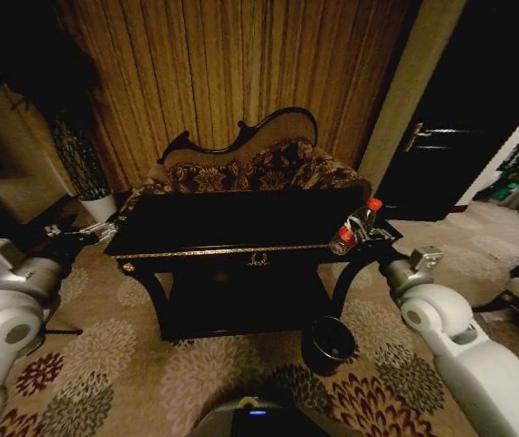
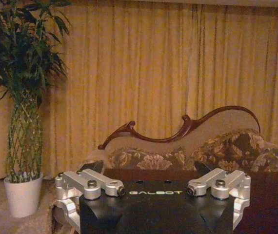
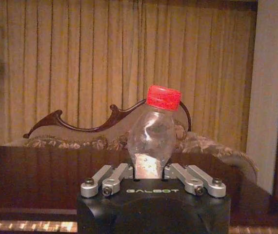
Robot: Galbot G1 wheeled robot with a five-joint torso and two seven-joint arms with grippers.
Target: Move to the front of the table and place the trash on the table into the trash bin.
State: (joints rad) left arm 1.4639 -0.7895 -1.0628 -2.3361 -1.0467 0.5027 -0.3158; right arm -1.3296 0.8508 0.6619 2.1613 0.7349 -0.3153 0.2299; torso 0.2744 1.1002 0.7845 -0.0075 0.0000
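Observation:
The black table (image 1: 214, 223) with gold trim stands straight ahead, its dark top also visible in the right wrist view (image 3: 31, 180). My right gripper (image 1: 366, 234) (image 3: 150, 168) is at the table's right front corner, shut on the lower part of a clear plastic bottle (image 1: 360, 221) (image 3: 153, 131) with a red cap. The bottle's base sticks out below the fingers. My left gripper (image 1: 86, 235) hovers by the table's left end, open, with nothing between its fingers. The dark round trash bin (image 1: 330, 344) stands on the carpet below the right front leg.
A patterned curved-back sofa (image 1: 259, 168) (image 2: 188, 151) sits behind the table against the curtains. A potted plant in a white pot (image 1: 100, 208) (image 2: 23, 195) stands at the back left. A dark door (image 1: 442, 146) is at the right. Floral carpet (image 1: 196, 373) lies in front.

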